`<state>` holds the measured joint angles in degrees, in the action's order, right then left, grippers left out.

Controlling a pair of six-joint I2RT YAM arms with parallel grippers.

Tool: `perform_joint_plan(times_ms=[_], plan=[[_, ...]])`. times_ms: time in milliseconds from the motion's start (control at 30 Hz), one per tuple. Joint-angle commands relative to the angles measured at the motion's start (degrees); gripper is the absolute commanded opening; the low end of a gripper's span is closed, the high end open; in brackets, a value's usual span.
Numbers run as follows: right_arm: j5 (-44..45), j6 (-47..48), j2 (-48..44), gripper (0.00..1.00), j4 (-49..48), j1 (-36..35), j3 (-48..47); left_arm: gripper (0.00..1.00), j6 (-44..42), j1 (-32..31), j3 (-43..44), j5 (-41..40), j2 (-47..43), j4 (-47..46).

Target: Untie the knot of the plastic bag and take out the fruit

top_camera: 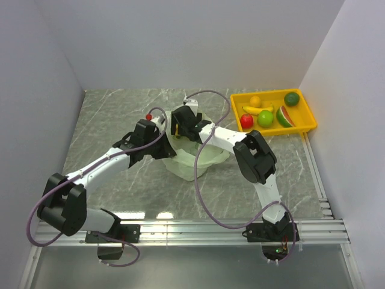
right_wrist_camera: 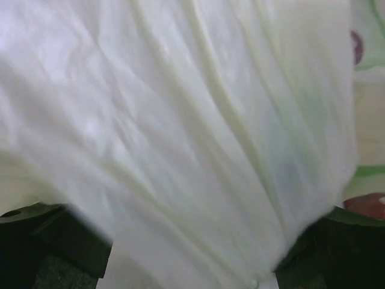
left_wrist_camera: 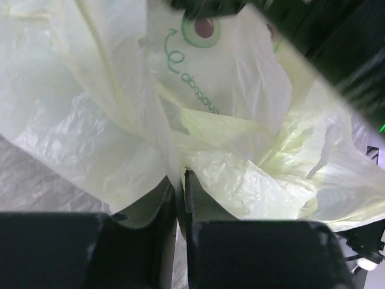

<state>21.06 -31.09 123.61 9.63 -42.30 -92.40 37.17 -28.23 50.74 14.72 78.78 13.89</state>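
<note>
The pale green plastic bag (top_camera: 201, 158) lies crumpled at the table's middle. My left gripper (top_camera: 167, 144) is at its left edge. In the left wrist view it (left_wrist_camera: 178, 177) is shut on a fold of the bag (left_wrist_camera: 240, 90). My right gripper (top_camera: 178, 129) is over the bag's far side. In the right wrist view it (right_wrist_camera: 192, 238) stands wide open with bag film (right_wrist_camera: 192, 120) draped across the gap. The knot cannot be made out. A banana (top_camera: 252, 110), red apple (top_camera: 246, 121), light green apple (top_camera: 265, 118) and watermelon slice (top_camera: 284, 116) lie in the yellow tray (top_camera: 308, 114).
The tray at the back right also holds a dark green round fruit (top_camera: 292, 98) and a small orange one (top_camera: 255, 100). A small red round thing (top_camera: 148, 116) sits on the table behind my left wrist. White walls close in the table on three sides.
</note>
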Motion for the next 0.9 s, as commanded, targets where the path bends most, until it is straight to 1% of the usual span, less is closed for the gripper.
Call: perform_joint_plan(times_ms=[0,33,67,100,133,167,200,233,267,300,333,367,400,433,500,600,700,733,767,800,867], plan=[[-1.1,-0.6,-0.5,0.89,-0.9,1.4,-2.5,0.15,0.3,-0.4,-2.1,-0.5,-3.7,1.8],[-2.0,0.1,-1.3,0.89,-1.3,1.4,-1.7,0.16,0.5,-0.4,-2.6,-1.4,-4.9,1.9],[-3.3,1.2,-3.5,0.89,-1.9,1.4,1.1,0.19,0.7,-0.3,-3.4,-2.6,-5.6,1.9],[-5.6,1.7,-5.0,0.89,-3.5,1.3,3.0,0.21,1.1,-0.4,-3.6,-5.0,-6.4,1.7],[-6.9,2.3,-6.7,0.89,-4.5,1.4,5.1,0.26,1.2,-0.3,-3.7,-6.1,-8.1,1.4],[-8.0,3.6,-10.4,0.9,-5.5,1.3,9.2,0.28,1.2,-0.2,-3.5,-6.9,-9.0,1.1],[-9.0,4.3,-12.1,0.89,-6.5,1.4,11.0,0.31,0.9,-0.2,-3.2,-8.5,-9.8,0.8],[-10.6,4.9,-13.9,0.9,-6.6,1.4,12.7,0.42,0.7,-0.2,-2.2,-8.9,-10.9,0.2],[-10.9,5.8,-16.9,0.9,-6.7,1.3,15.4,0.47,0.4,-0.2,-1.4,-9.3,-11.3,0.2],[-11.1,5.9,-18.4,0.9,-7.0,1.3,16.6,0.55,-0.5,-0.1,-0.7,-9.5,-11.4,0.2],[-11.7,6.0,-19.6,0.89,-7.3,1.3,17.8,0.7,-1.0,-0.1,1.3,-9.7,-11.2,0.5],[-12.1,6.3,-21.8,0.89,-7.6,1.3,19.8,0.78,-1.5,0.0,2.4,-9.9,-10.9,0.8],[-12.2,6.4,-22.6,0.89,-7.8,1.3,20.6,0.89,-2.4,0.2,3.5,-10.1,-10.6,1.0],[-11.9,6.3,-23.1,0.9,-7.4,1.3,20.9,0.92,-2.9,0.5,5.8,-10.6,-9.7,1.6],[-11.0,6.1,-24.2,0.89,-7.4,1.3,22.3,0.95,-4.9,1.0,8.0,-11.0,-8.3,1.9],[-10.8,5.4,-24.7,0.9,-7.3,1.3,23.5,0.94,-8.0,2.3,11.7,-12.7,-4.3,1.7],[-10.0,3.6,-24.8,0.88,-7.4,1.3,24.2,0.91,-10.9,4.0,15.8,-12.4,2.1,0.4],[-9.7,3.3,-24.9,0.87,-7.3,1.4,24.2,0.91,-11.8,4.4,18.1,-12.4,6.0,0.2],[-9.4,2.9,-24.6,0.87,-7.3,1.5,24.0,0.91,-12.5,4.4,19.4,-12.0,7.9,0.1],[-9.3,2.6,-24.5,0.87,-7.1,1.5,23.9,0.91,-14.3,4.4,20.8,-11.3,11.9,0.2],[-9.3,2.0,-24.2,0.87,-7.1,1.5,24.0,0.91,-16.2,4.4,24.2,-9.0,15.8,0.0]])
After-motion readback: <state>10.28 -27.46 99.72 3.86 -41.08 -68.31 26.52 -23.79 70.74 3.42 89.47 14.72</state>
